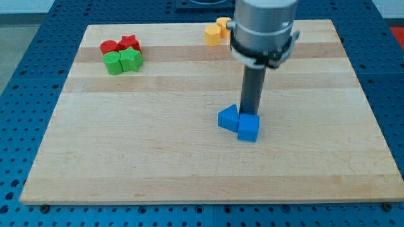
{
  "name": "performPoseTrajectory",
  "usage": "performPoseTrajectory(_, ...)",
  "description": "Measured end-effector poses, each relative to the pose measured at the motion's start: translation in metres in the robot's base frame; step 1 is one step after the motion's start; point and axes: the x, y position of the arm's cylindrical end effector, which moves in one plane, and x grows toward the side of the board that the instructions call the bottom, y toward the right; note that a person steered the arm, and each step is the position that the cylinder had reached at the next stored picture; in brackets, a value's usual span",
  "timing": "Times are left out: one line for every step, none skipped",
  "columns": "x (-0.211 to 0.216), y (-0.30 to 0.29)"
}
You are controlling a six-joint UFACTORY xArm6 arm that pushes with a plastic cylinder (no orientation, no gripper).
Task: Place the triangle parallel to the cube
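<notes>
A blue triangle block and a blue cube lie touching each other near the middle of the wooden board, the triangle to the cube's upper left. My tip stands just behind the cube and right of the triangle, close against both. The rod rises to the arm's grey body at the view's top.
A red round block, a red star-like block, a green round block and a green block cluster at the top left. Two yellow-orange blocks sit at the top edge, partly hidden by the arm.
</notes>
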Motion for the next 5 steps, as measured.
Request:
performPoseTrajectory(0.024,0.0)
performPoseTrajectory(-0.013,0.0)
performPoseTrajectory(-0.056,-0.026)
performPoseTrajectory(-0.032,-0.075)
performPoseTrajectory(0.025,-0.079)
